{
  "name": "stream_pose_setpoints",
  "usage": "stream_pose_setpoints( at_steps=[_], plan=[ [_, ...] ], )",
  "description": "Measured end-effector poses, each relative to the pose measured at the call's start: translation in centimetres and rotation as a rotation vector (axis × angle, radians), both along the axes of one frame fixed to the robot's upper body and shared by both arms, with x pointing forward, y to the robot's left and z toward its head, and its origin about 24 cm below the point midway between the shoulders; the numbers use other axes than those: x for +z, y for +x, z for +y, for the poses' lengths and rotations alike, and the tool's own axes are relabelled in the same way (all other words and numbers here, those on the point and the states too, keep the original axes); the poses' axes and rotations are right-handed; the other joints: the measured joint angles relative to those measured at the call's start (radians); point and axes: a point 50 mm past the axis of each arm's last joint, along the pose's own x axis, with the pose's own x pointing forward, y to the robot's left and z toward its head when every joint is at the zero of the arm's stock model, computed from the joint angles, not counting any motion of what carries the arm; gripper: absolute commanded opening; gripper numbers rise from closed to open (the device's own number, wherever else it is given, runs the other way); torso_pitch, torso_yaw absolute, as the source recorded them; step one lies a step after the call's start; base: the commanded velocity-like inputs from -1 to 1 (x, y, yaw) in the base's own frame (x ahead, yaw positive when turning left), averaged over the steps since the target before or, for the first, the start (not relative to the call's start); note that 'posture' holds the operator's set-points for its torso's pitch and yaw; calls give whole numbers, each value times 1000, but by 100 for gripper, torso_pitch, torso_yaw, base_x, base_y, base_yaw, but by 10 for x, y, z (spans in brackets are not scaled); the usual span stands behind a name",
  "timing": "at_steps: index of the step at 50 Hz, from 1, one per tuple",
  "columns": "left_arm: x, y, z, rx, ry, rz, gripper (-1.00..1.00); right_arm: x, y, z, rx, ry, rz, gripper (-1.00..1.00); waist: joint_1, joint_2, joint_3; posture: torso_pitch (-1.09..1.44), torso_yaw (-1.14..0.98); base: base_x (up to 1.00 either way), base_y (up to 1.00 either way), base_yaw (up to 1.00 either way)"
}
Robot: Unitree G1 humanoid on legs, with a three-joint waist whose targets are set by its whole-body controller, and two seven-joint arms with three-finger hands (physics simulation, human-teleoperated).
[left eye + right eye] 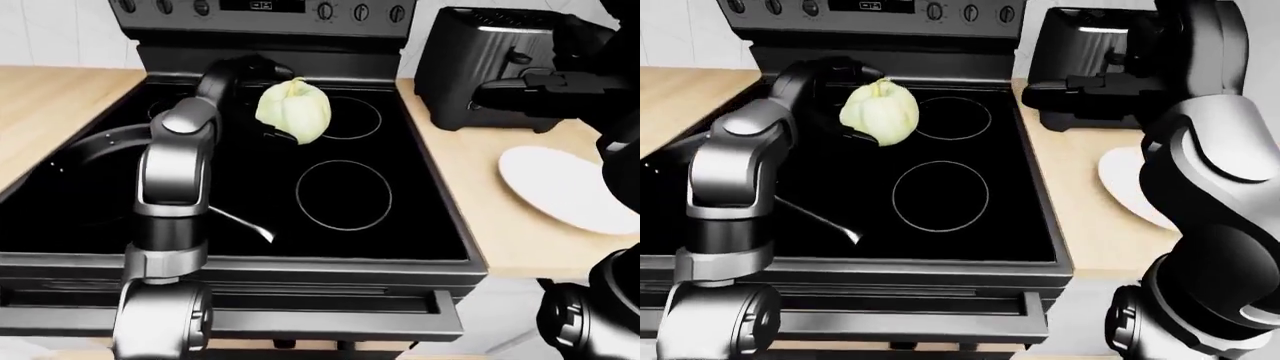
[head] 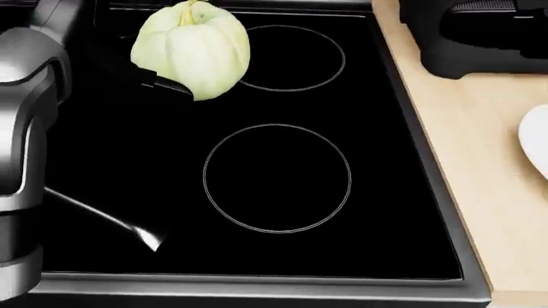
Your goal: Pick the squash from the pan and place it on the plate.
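Left-eye view: left hand (image 1: 262, 96) fingers gripping the squash (image 1: 293, 110) above the stove (image 1: 420, 225), mid-carry; next, reach right to the plate (image 1: 560, 187).

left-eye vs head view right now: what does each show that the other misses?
Left-eye only: the pan at left on the stove, the stove's control knobs, the whole toaster with the right hand in front of it, and most of the plate.

Head view only: nothing extra; it is a tighter look down at the cooktop.

Both: the squash in the left hand over the cooktop, the two right burner rings, the pan handle, the wooden counter.
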Motion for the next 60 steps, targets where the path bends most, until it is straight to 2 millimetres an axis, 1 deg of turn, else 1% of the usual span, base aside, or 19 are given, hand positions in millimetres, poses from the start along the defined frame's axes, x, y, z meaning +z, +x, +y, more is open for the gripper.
stream_pose_setpoints(
  at_steps=[3, 7, 8, 12, 16, 20, 24, 28, 32, 34, 36, 39, 41, 43, 45, 47, 51, 54, 60],
  plan=[
    [5, -1, 6, 21, -5, -20, -22, 1, -1, 2, 11, -5, -10, 100, 6, 29, 7, 0, 0, 0, -33, 0],
    [12, -2, 10, 42, -4, -48, -22, 2, -1, 3, 13, -4, -11, 100, 10, 69, -2, 0, 0, 0, -34, 0],
    [12, -3, 13, 50, -4, -49, -22, 0, 0, 4, 22, -4, -5, 100, 17, 56, -1, 0, 0, 0, -34, 0],
    [3, 0, 19, 82, -5, -2, -23, -4, 2, 8, 49, -17, 23, 100, 15, 63, -15, 0, 0, 0, -33, 0],
    [10, -2, 17, 72, -4, -30, -24, 2, -1, 6, 35, -11, -13, 100, 12, 22, -12, 0, 0, 0, -34, 0],
    [16, -3, 15, 63, -9, -56, -24, 2, -1, 6, 34, -15, -18, 100, 11, -52, -19, 0, 0, 0, -33, 0],
    [5, -1, 4, 14, -3, -21, -23, -4, 1, 0, -1, 1, 16, 100, -2, -29, -2, 0, 0, 0, -33, 0],
    [5, -1, 6, 18, -9, -14, -23, -1, 0, 2, 8, -7, -2, 100, 6, 12, 5, 0, 0, 0, -33, 0],
    [10, -3, 10, 37, -12, -45, -22, -1, 0, 2, 10, -7, -2, 100, 9, 42, 2, 0, 0, 0, -32, 0],
    [12, -3, 11, 40, -12, -53, -22, 1, 0, 2, 9, -7, -5, 100, 9, 66, -2, 0, 0, 0, -33, 0],
    [11, -3, 14, 51, -12, -51, -22, -1, 0, 5, 22, -9, -3, 100, 21, 51, -1, 0, 0, 0, -32, 0],
    [1, -1, 20, 80, -12, -5, -22, -4, 2, 8, 47, -19, 23, 100, 18, 63, -11, 0, 0, 0, -33, 0],
    [3, 0, 19, 85, -10, 0, -22, -2, 2, 7, 43, -16, 17, 100, 13, 53, -17, 0, 0, 0, -34, 0],
    [7, -1, 18, 79, -10, -21, -22, 1, 0, 5, 35, -13, -2, 100, 12, 29, -13, 0, 0, 0, -32, 0],
    [11, -2, 17, 74, -12, -42, -22, 2, -1, 6, 34, -15, -16, 100, 14, -2, -10, 0, 0, 0, -33, 0],
    [13, -3, 16, 69, -9, -54, -22, 3, -1, 6, 33, -16, -19, 100, 12, -49, -17, 0, 0, 0, -32, 0],
    [5, -1, 3, 17, -4, -28, -22, -2, 0, -1, -3, 2, 10, 100, -9, -32, -4, 0, 0, 0, -33, 0],
    [0, 1, 3, 8, -6, -2, -22, 0, 0, -1, -3, -2, 4, 100, -3, 1, -2, 0, 0, 0, -33, 0],
    [10, -2, 11, 43, -13, -44, -22, 0, 1, 2, 9, -5, 1, 100, 7, 60, 0, 0, 0, 0, -33, 0]
  ],
)
